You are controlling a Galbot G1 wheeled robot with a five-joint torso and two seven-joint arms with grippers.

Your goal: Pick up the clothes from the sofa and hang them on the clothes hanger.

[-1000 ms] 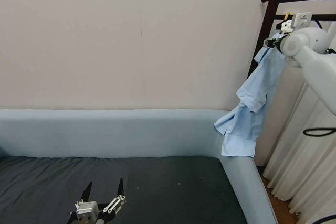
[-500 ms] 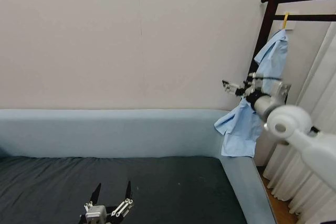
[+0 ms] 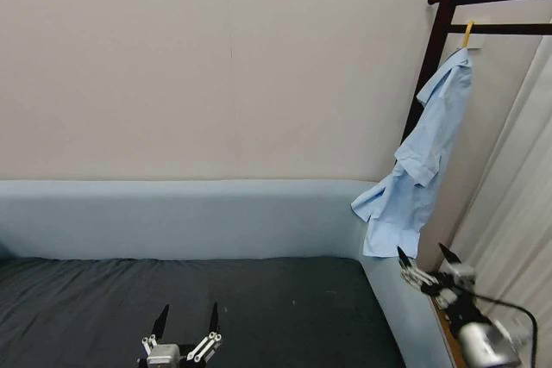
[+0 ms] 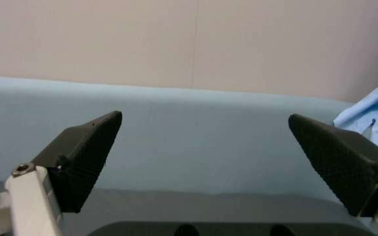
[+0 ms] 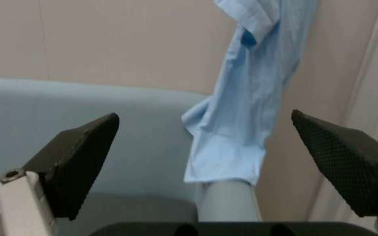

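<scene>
A light blue shirt [image 3: 424, 148] hangs from a yellow hanger [image 3: 467, 34] on the dark wooden clothes rack [image 3: 442, 23] at the right end of the sofa. Its lower hem drapes over the sofa's arm; the right wrist view shows the shirt [image 5: 251, 98] ahead. My right gripper [image 3: 429, 263] is low beside the sofa arm, below the shirt, open and holding nothing. My left gripper [image 3: 188, 321] hovers open over the dark seat cushion [image 3: 259, 308] near the bottom of the head view.
The pale blue sofa backrest [image 3: 172, 217] runs along a beige wall [image 3: 216, 66]. White curtains [image 3: 517, 213] hang right of the rack. A strip of wooden floor [image 3: 448, 333] shows between sofa arm and curtains.
My right gripper let go of the shirt at the rack's bar and dropped down to beside the sofa arm. The shirt stays hanging. The left gripper drifted slightly right.
</scene>
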